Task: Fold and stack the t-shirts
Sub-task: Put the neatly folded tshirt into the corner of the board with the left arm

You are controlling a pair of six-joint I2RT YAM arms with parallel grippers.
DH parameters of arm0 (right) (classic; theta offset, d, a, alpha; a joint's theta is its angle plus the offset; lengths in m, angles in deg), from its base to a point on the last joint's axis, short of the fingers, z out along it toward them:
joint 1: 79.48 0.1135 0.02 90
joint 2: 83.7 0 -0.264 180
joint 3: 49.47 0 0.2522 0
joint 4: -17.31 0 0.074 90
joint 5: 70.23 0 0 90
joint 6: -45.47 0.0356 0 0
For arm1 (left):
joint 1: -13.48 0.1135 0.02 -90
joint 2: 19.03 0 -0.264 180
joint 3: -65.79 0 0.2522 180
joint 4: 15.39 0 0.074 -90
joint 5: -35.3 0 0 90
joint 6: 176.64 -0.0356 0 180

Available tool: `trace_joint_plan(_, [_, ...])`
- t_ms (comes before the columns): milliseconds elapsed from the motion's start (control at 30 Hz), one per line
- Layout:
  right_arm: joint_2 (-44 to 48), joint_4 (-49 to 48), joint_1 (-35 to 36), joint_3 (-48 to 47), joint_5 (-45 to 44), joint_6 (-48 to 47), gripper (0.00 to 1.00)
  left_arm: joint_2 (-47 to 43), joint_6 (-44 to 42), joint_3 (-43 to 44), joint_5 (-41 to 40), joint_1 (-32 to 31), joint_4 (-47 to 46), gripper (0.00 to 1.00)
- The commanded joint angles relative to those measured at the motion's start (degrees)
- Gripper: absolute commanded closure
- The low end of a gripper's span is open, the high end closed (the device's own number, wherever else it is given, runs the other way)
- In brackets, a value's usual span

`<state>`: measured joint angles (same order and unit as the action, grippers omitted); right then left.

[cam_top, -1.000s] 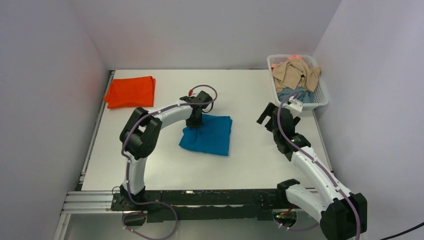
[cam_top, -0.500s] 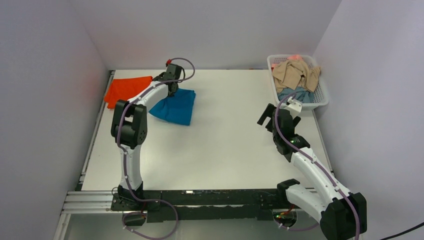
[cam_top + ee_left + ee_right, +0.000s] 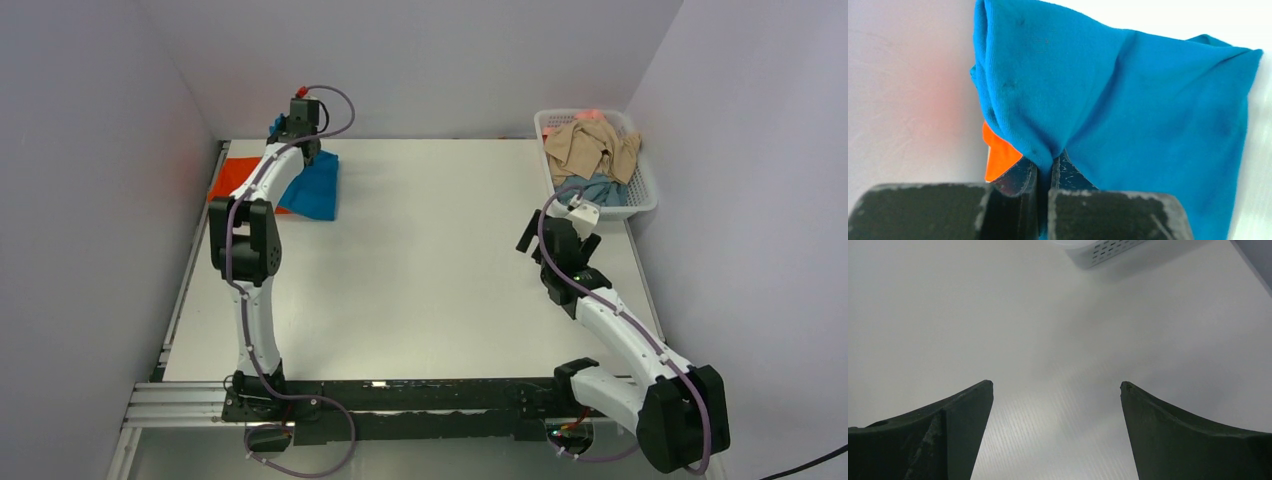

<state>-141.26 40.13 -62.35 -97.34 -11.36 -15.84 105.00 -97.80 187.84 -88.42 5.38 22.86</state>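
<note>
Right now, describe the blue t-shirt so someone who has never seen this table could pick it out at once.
Start at the white table and go to its far left corner, where the left tool is pinching cloth. That cloth is the teal-blue t-shirt, next to the flat orange-red t-shirt; it alone is bright blue and held by an arm.

White matte counter point(image 3: 430, 270). Folded orange-red cotton t-shirt point(image 3: 226, 180) flat at far left corner. Bright teal-blue cotton t-shirt point(image 3: 318, 190) just beside it, lower part draped down to counter. White slotted plastic basket point(image 3: 632, 211) at far right edge.
</note>
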Motion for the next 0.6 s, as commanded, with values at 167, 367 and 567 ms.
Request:
trace_joint_plan(167, [-1.5, -1.1, -0.2, -1.9, -3.1, -0.7, 0.0, -2.3, -4.4, 8.9, 2.3, 1.8, 0.6, 1.0])
trace_joint_plan(367, [-1.3, -0.8, -0.3, -1.7, -3.1, -0.5, 0.0, -4.6, -6.0, 9.9, 2.5, 1.9, 2.1, 1.0])
trace_joint_plan(567, [-1.0, -0.4, -0.3, -1.9, -3.0, -0.3, 0.0, -5.6, -4.9, 11.2, 4.3, 3.0, 3.9, 1.0])
